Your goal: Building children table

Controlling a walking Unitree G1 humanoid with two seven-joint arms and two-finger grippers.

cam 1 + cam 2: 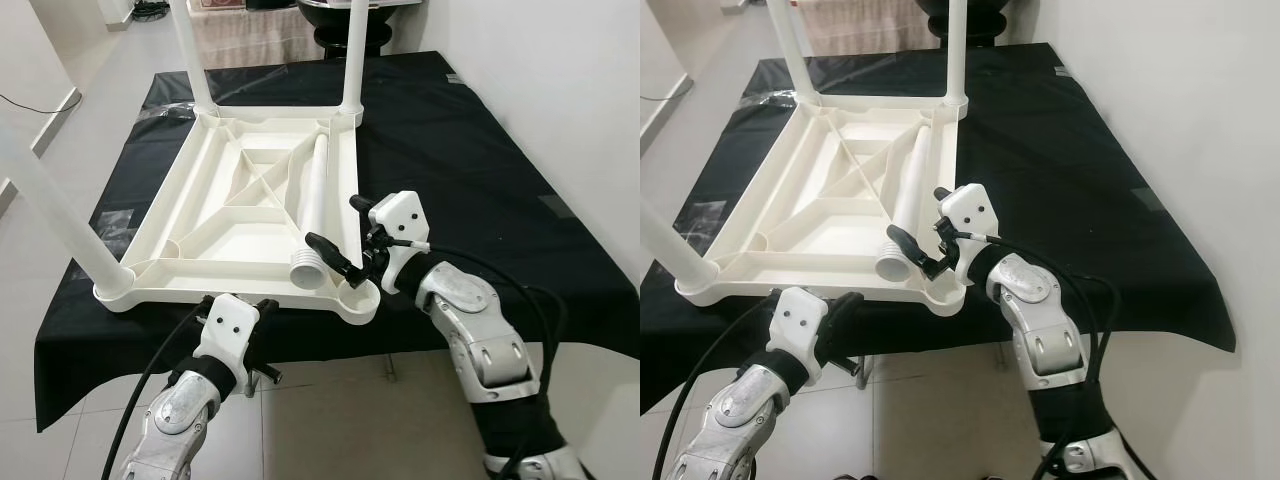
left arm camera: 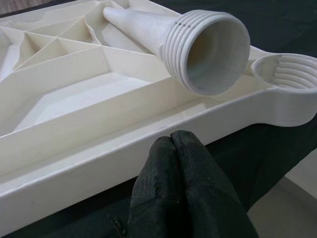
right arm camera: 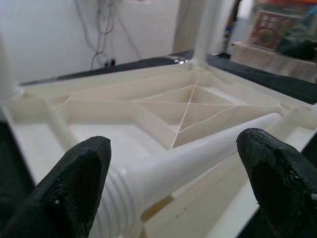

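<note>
step: grabbing loose leg (image 1: 312, 205) | right claw (image 1: 341, 262) spreading open astride its threaded end, left claw (image 2: 171, 148) pinched empty | advice: closing squarely behind threads, aiming for empty corner socket (image 1: 358, 298)

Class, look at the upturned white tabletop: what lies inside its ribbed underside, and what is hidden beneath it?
Inside the tabletop lies one loose leg, threaded end toward the empty corner socket. The right gripper straddles it, open. Beneath, the black cloth is covered.
</note>
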